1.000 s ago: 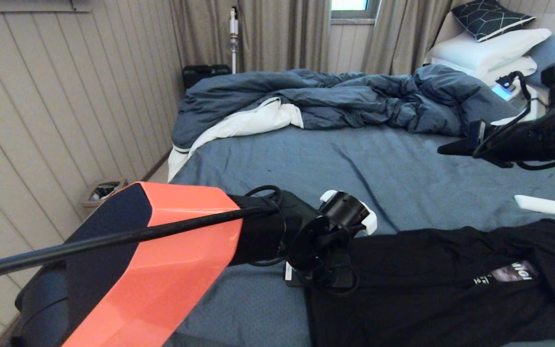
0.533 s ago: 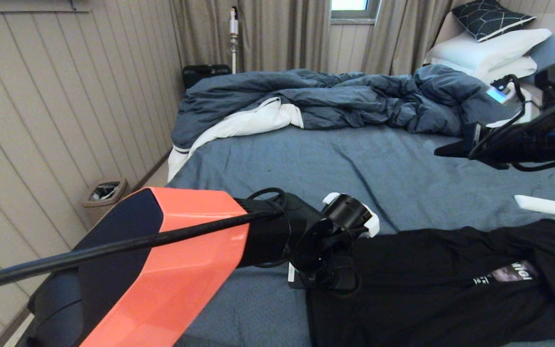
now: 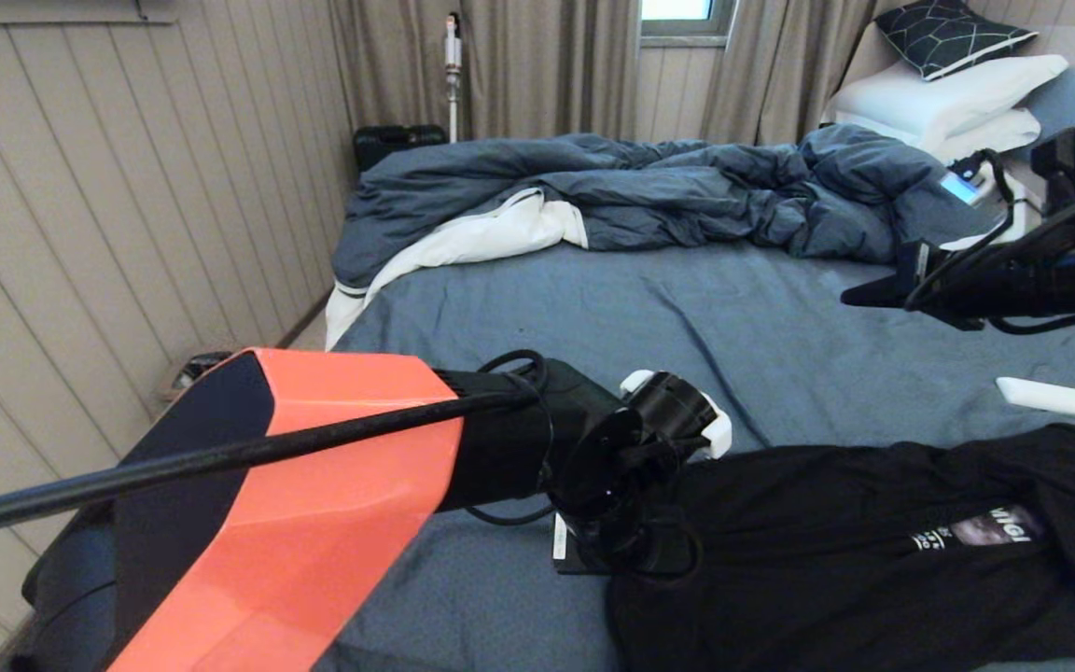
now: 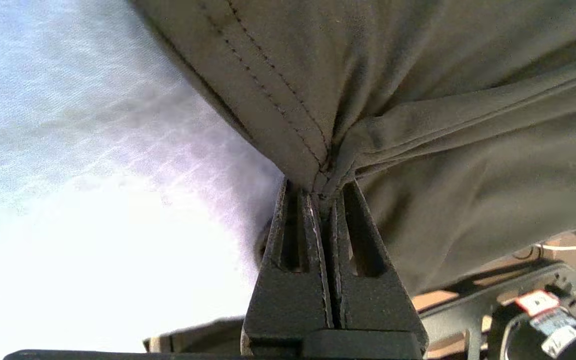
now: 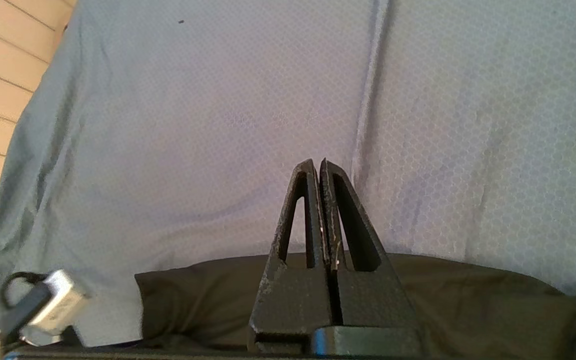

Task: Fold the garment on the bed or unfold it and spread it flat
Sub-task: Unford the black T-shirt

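Shirt (image 3: 836,560): we see a black T-shirt lying bunched and creased on the near part of the bed, toward our right side.
Print: we make out a grey patch with white lettering, partly folded over, near its right end.
Left edge: we find a stitched hem corner (image 4: 313,165) gathered into a tight pucker, with folds fanning out from it.
Shirt's near edge: we cannot follow it, since it runs out of the head view.
Bed (image 3: 593,317): we see a wide blue-grey sheet with soft wrinkles, far larger than the shirt, bare around the shirt's left and far sides.
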You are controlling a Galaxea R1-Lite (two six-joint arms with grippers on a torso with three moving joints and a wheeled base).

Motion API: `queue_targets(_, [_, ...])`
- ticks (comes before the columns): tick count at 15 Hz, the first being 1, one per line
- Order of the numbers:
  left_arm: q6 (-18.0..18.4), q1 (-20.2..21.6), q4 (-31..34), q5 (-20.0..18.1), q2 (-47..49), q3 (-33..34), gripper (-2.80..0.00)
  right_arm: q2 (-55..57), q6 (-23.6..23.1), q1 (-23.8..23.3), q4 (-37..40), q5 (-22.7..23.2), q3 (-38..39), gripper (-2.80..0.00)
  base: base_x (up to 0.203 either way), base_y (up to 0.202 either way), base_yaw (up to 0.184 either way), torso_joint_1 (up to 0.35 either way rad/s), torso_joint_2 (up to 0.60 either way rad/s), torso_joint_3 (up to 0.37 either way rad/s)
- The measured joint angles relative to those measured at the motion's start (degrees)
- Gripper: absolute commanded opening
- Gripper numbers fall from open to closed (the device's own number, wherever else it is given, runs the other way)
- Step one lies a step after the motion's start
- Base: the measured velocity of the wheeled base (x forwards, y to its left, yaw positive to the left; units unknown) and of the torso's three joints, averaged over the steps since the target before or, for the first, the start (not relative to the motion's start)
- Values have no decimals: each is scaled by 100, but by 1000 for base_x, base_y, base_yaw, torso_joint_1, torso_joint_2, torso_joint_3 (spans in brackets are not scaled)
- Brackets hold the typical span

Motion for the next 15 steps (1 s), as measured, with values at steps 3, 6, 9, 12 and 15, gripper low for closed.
queue_targets(3, [163,353,61,5,-152,59,-280,37,2,3,0,5,-5,-280,0,0,0,0,0,0])
queue_targets(6, [424,899,173,3,-276,130,-280,66,1,7,0,7,-5,-280,0,0,0,0,0,0])
queue_targets(9, [780,1369,165,-6,-466,598,-280,83,-4,1,0,2,-20,-280,0,0,0,0,0,0])
queue_targets(12, [1083,1797,146,-11,-720,1104,-280,122,-4,-2,0,-1,-27,-280,0,0,0,0,0,0])
queue_targets(15, [1415,2376,146,-12,-943,1385,-280,166,-6,-2,0,-1,-40,-280,0,0,0,0,0,0])
